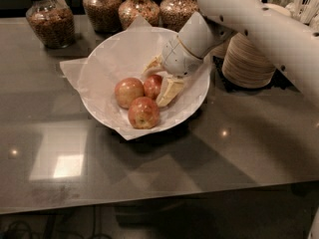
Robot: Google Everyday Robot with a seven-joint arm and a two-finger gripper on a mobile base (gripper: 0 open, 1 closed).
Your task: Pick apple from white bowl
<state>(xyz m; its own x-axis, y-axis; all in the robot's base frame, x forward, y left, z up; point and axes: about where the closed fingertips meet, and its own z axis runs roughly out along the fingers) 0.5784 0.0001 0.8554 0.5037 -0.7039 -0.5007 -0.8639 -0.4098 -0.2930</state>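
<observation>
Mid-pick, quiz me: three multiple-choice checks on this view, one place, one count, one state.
1. Where is the pincer? A inside the white bowl B on the tabletop C among the jars
2. Apples in the bowl? A two B three C four
3. The pincer is: A open astride the apple B shut, empty C hidden
Key: 1A, it reaches inside the rim; 2B, three lie together; 3A, fingers stand apart, the deepest red apple between them.
</observation>
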